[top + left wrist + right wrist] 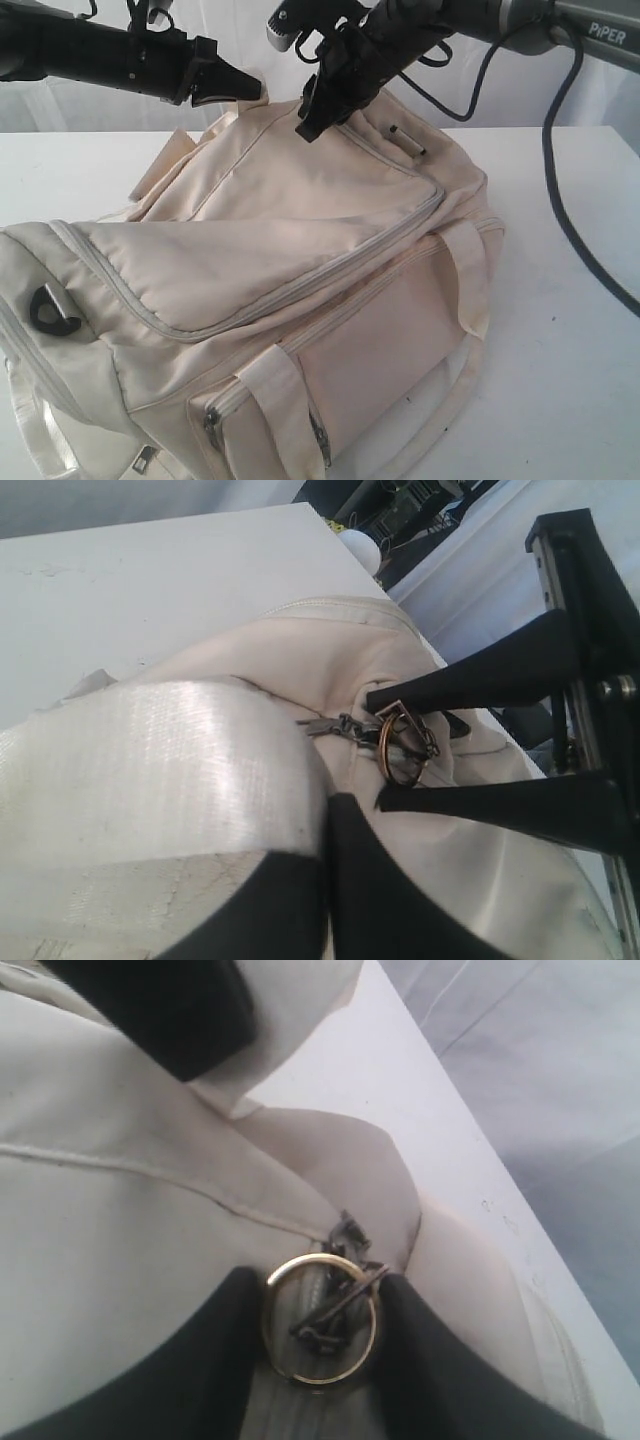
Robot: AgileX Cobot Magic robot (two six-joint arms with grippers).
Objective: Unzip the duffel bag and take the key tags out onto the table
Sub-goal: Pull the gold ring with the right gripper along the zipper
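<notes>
— Duffel bag (300,250): position?
— On the tabletop (560,330), zipped shut. Left claw (327,812): closed, pinching the bag's webbing strap (150,760), at the end opposite the D-ring (50,310). Right claw (376,750), alongside: narrowed onto the zipper-pull ring (320,1322), a finger touching each side.

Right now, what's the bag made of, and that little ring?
Bag: looks like cream woven cloth, matte; it folds and wrinkles softly. Ring: probably metal, shiny brass-gold; it glints along its rim.
</notes>
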